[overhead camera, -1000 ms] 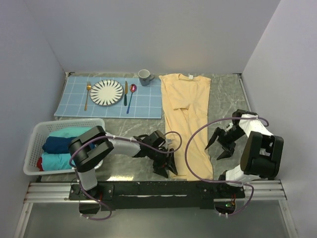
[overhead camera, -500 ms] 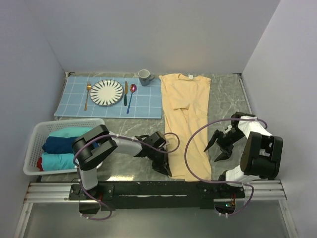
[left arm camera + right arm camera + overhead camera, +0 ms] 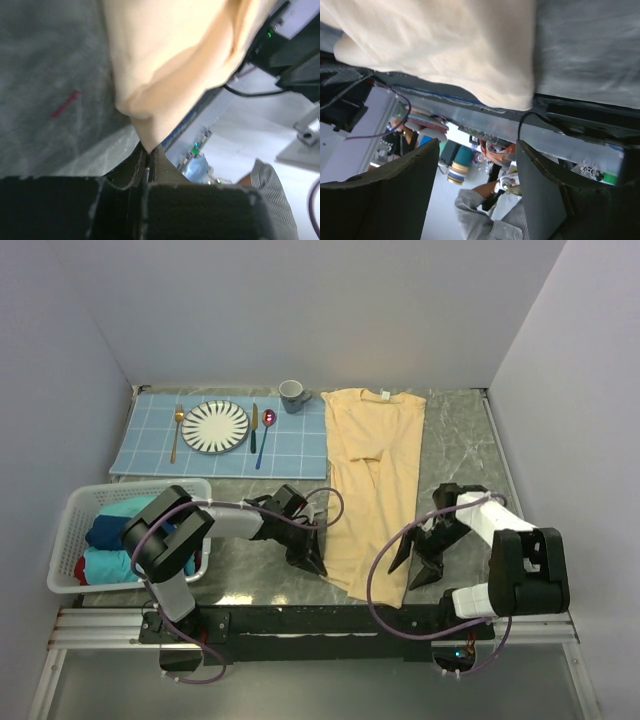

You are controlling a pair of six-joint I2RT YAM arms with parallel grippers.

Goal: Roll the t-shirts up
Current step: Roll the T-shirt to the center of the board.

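A pale yellow-tan t-shirt (image 3: pixel 375 470) lies lengthwise on the marble table, its neck label at the far end. My left gripper (image 3: pixel 314 564) is shut on the near left corner of the hem. In the left wrist view the t-shirt (image 3: pixel 165 60) runs down to a point pinched between the fingertips (image 3: pixel 155 159). My right gripper (image 3: pixel 408 570) stands open beside the near right corner of the hem. The right wrist view shows the t-shirt (image 3: pixel 445 45) lying beyond the fingers (image 3: pixel 405 190), with nothing between them. Teal and navy t-shirts (image 3: pixel 115 535) lie in a basket.
A white basket (image 3: pixel 70 510) stands at the near left. At the far left a light blue grid placemat (image 3: pixel 300 450) carries a plate (image 3: pixel 215 426), cutlery and a mug (image 3: pixel 293 395). A metal rail (image 3: pixel 300 622) runs along the near edge. Walls close in both sides.
My left gripper has shut on the hem corner and drawn it to the left and away from the rail. My right gripper has moved left to the shirt's near right corner, its jaws slightly narrower.
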